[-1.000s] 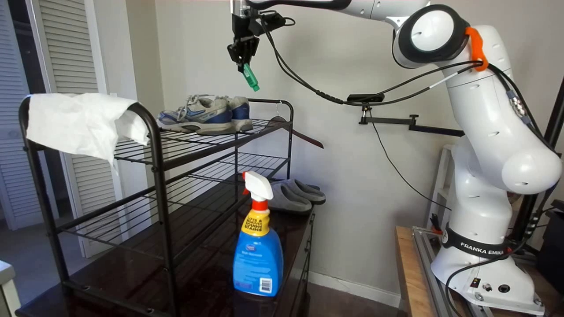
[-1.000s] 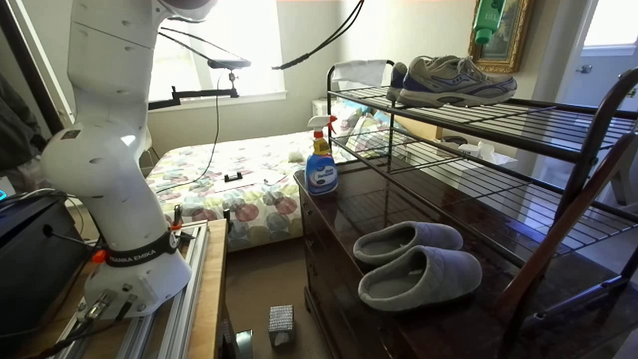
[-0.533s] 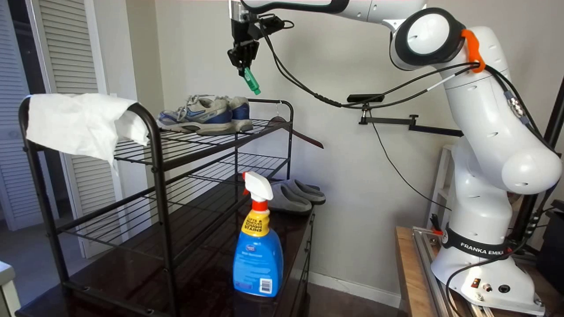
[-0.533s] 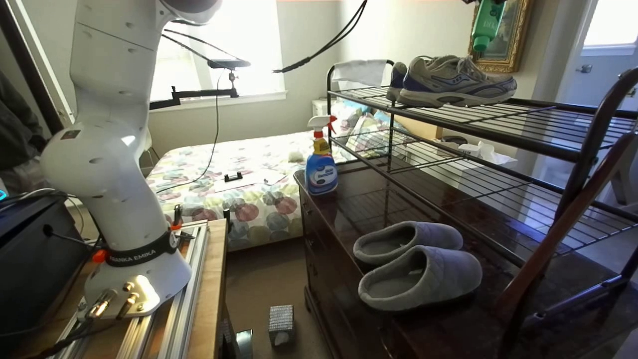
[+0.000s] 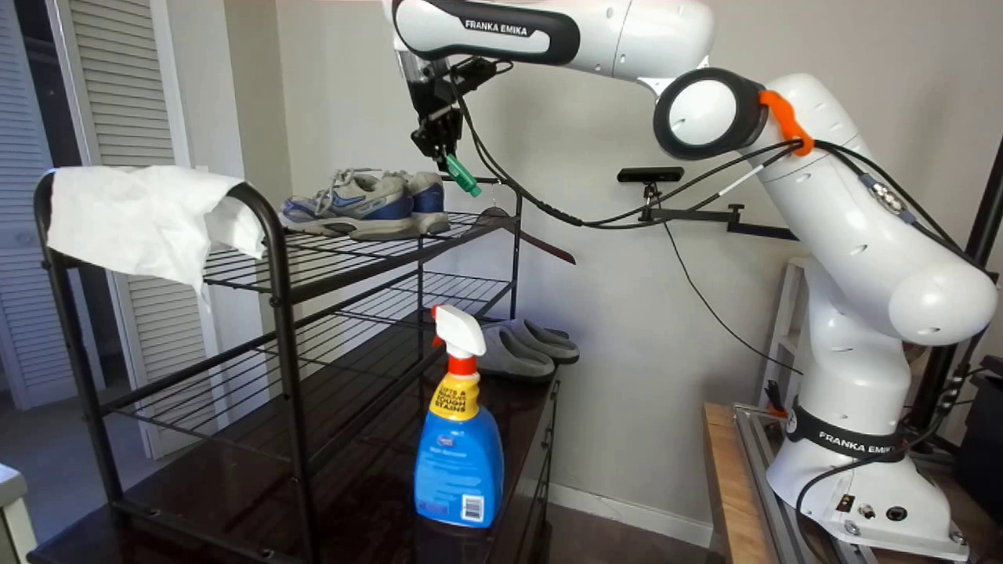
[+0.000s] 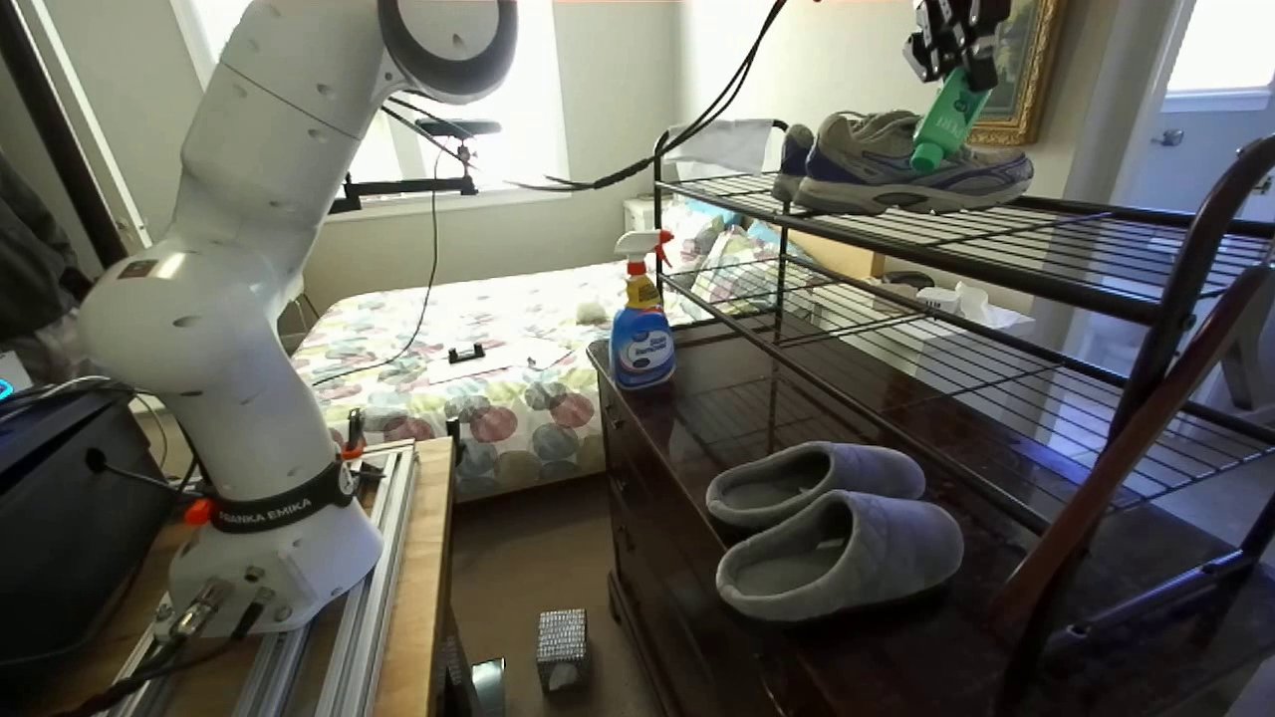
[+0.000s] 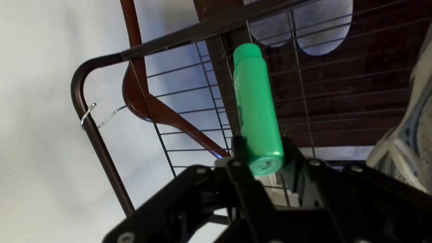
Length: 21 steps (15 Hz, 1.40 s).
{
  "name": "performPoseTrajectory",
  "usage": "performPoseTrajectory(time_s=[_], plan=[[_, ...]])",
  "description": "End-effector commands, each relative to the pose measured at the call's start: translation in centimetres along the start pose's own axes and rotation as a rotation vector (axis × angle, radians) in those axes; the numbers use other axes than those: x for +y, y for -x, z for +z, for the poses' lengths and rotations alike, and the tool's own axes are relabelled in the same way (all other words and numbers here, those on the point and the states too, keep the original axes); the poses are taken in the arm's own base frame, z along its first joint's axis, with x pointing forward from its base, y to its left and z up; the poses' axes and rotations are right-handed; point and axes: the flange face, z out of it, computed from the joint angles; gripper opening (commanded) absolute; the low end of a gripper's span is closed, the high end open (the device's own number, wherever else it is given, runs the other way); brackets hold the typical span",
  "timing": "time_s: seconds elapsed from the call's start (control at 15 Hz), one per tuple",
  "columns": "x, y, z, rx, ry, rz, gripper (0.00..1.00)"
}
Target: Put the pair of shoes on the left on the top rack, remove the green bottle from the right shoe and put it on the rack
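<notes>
My gripper (image 5: pixel 445 157) is shut on the green bottle (image 5: pixel 464 177) near its base and holds it in the air, tilted cap-down. In the wrist view the bottle (image 7: pixel 258 104) lies between the fingers, cap pointing away, over the bars of the top rack (image 7: pixel 202 31). The grey-and-white pair of shoes (image 5: pixel 364 207) sits on the top rack (image 5: pixel 353 272), side by side. In an exterior view the bottle (image 6: pixel 948 119) overlaps the shoes (image 6: pixel 857 169); in the wrist view they are apart, with a shoe (image 7: pixel 398 152) at the right edge.
Grey slippers (image 6: pixel 847 558) stand on the dark dresser below the rack. A blue spray bottle (image 5: pixel 458 470) stands on the dresser. A white cloth (image 5: pixel 133 219) hangs over one end rail. A wooden hanger (image 7: pixel 135 91) hangs on the other end rail.
My gripper has come down toward the top rack with the green bottle, and the bottle is tilted more. The shoes, slippers and spray bottle have not moved.
</notes>
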Motion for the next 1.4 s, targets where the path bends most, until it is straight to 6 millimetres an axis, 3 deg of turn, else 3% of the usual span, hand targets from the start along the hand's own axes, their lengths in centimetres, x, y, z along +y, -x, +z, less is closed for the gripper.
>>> performPoseTrajectory(time_s=[0.0,0.07,0.27,0.33,1.33], plan=[[-0.7,-0.3,1.3,-0.057,-0.035,-0.025,0.07],[-0.5,-0.2,1.2,-0.040,-0.001,-0.007,0.29],[-1.0,-0.4,1.8,-0.053,-0.011,-0.011,0.29],[-1.0,-0.4,1.7,-0.053,-0.012,-0.011,0.07],[-3.8,-1.6,5.5,-0.086,-0.013,0.193,0.07]])
